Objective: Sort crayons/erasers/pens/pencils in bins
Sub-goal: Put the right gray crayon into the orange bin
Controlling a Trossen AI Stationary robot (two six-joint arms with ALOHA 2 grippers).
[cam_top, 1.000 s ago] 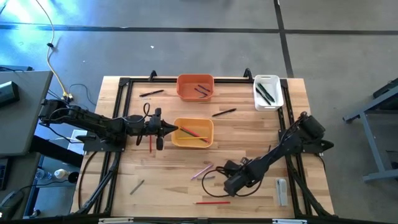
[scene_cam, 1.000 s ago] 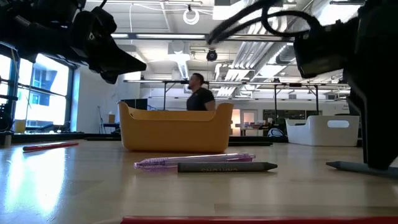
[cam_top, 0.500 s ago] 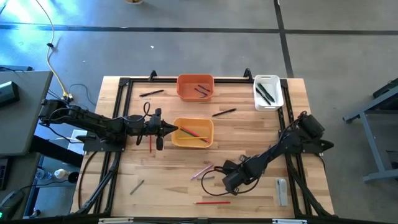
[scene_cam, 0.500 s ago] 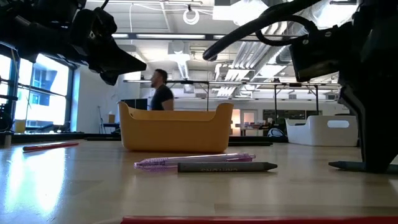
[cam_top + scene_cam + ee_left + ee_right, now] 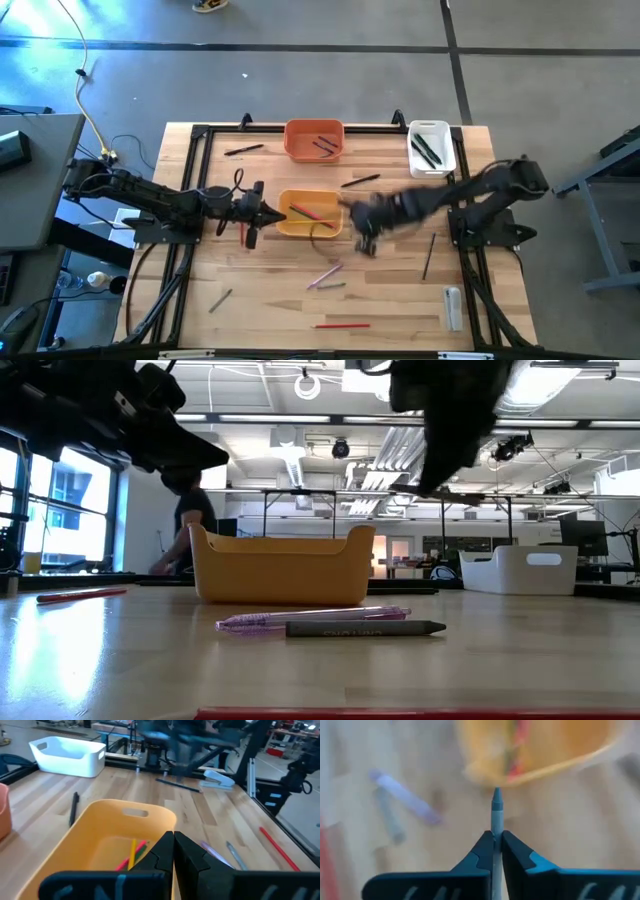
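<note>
My right gripper [image 5: 496, 837] is shut on a grey crayon [image 5: 496, 806] and hangs in the air just right of the yellow-orange bin [image 5: 283, 229], blurred in the high view [image 5: 363, 238]. That bin holds red, yellow and green sticks. My left gripper [image 5: 173, 851] is shut and empty, above the bin's left rim [image 5: 125, 808]. A pink pen [image 5: 310, 618] and a grey crayon [image 5: 365, 628] lie flat on the table near the bin. The orange bin [image 5: 291, 141] and the white bin [image 5: 413, 150] stand at the far edge. My right gripper pinches the grey crayon's shaft [image 5: 496, 822] between its two fingers. The fingers lie along the crayon, and its pointed end [image 5: 496, 794] sticks out past the fingertips. They slant down from above, and the crayon is lifted clear of the table.
Loose sticks lie on the table: a red pencil [image 5: 340, 325] at the near edge, a grey one [image 5: 220, 300], black ones [image 5: 245, 149] [image 5: 360, 181] [image 5: 428, 255], a red one [image 5: 242, 232] under the left gripper. A white stapler-like thing [image 5: 453, 305] lies near right. A person walks in the room behind.
My right gripper has shut on a grey crayon on the near-right part of the table. It has then risen and swung fast toward the far edge and the yellow-orange bin, carrying the crayon clear of the table and rolling as it went.
</note>
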